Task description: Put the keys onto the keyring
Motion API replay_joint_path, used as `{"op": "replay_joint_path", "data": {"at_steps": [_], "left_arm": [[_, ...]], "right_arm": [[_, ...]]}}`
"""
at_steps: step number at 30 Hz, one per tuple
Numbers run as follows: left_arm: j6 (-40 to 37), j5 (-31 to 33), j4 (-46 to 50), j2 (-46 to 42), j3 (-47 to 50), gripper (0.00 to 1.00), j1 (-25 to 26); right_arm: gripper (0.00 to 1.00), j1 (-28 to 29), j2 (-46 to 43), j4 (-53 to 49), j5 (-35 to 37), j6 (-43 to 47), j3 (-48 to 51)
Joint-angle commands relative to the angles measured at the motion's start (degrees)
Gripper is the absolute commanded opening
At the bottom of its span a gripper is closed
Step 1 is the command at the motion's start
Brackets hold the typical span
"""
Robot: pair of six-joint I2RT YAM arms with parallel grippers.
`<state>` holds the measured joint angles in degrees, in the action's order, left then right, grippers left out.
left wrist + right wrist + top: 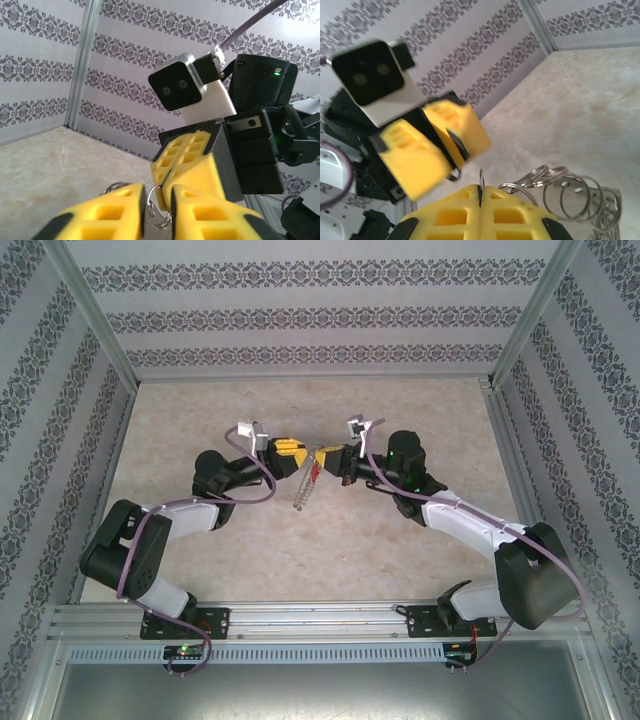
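Between the two tools, over the middle of the bench (330, 560), hangs one keyring (304, 490): a string of silvery wire loops that runs in the top view from the tool tips down toward the near edge; whether its lower end touches the bench I cannot tell; one key (316, 476) shows there as a tiny red speck on the upper part of the string, too small to say how it is attached.

From the right wrist, at least four round loops overlap in a linked cluster just beside that tool's fingers. The right tool (480, 192) is clenched, its two yellow fingers pressed flat together; a thin wire edge stands up out of the seam, so it is grasping the keyring.

The left tool (157, 195) has its two yellow fingers a little apart; from the left wrist, two or three wire loops sit in the narrow gap; whether the pads press on them I cannot tell.

Both tools meet tip to tip, very near each other; each of the two arms carries one grey camera (177, 85) above its fingers; patterned walls (300, 310) stand on three sides of the bench.
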<state>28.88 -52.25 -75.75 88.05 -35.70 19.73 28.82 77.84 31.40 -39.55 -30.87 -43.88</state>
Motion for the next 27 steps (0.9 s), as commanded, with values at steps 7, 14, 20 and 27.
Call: {"op": "replay_joint_path", "data": {"at_steps": [7,14,20,27], "left_arm": [[-6.90,-10.57,24.37,-5.48,-8.21,0.42,-2.62],[-24.10,-11.41,56.00,-8.22,-16.06,0.51,-2.65],[-30.21,-12.78,68.28,-5.65,-22.44,0.55,-2.68],[-32.11,-15.34,74.77,-1.20,-28.45,0.54,-2.81]], "right_arm": [[0.00,-3.14,2.81,-18.96,-7.72,16.33,-11.34],[0.00,-3.89,6.30,-29.91,-11.14,24.64,-18.34],[0.00,-5.97,8.95,-33.20,-14.52,27.70,-21.02],[0.00,-7.37,10.31,-34.14,-18.42,28.26,-21.19]]}}
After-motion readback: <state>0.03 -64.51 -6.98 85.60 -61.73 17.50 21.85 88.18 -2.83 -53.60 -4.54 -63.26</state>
